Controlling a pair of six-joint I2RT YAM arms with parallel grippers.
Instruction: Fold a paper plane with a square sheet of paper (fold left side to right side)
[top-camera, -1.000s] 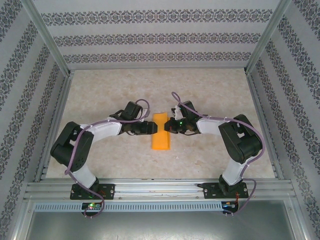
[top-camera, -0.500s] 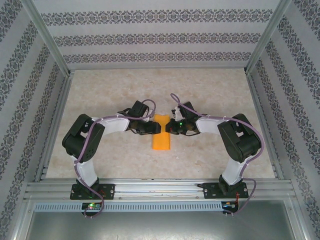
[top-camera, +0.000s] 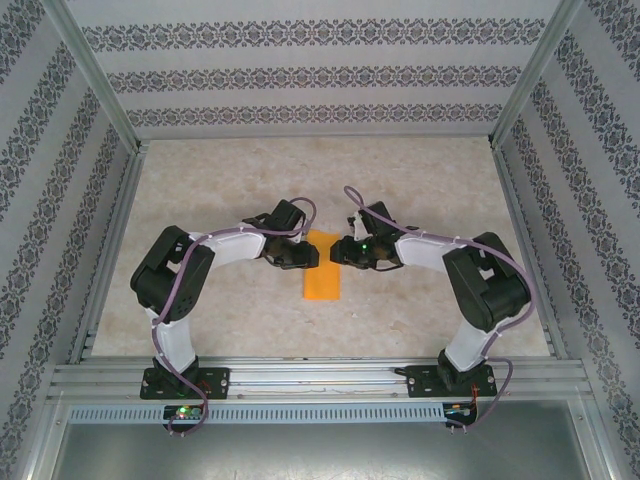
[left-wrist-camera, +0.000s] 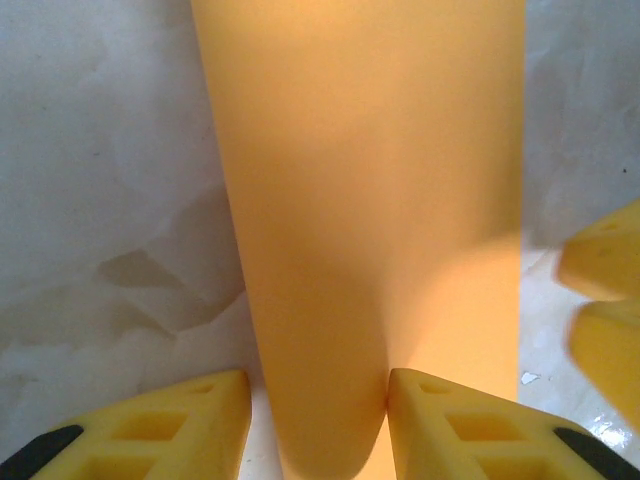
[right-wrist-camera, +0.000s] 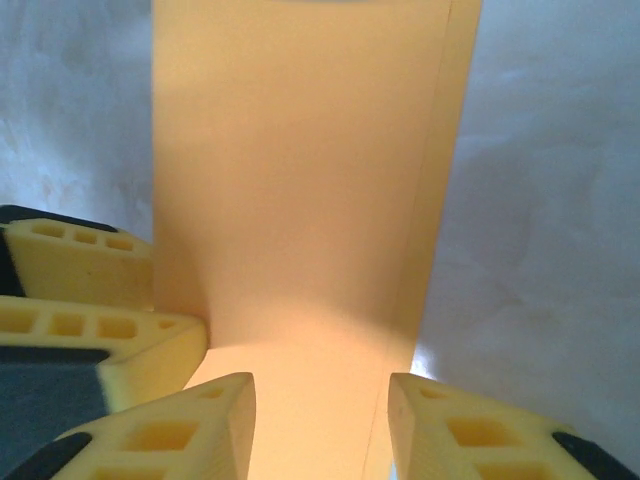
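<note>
No legible txt, labels, nos. or signs anywhere in these views.

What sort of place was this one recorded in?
Probably a purpose-built robot test booth rather than a home: an aluminium frame boxes in the table, and patterned panels serve as walls.
</note>
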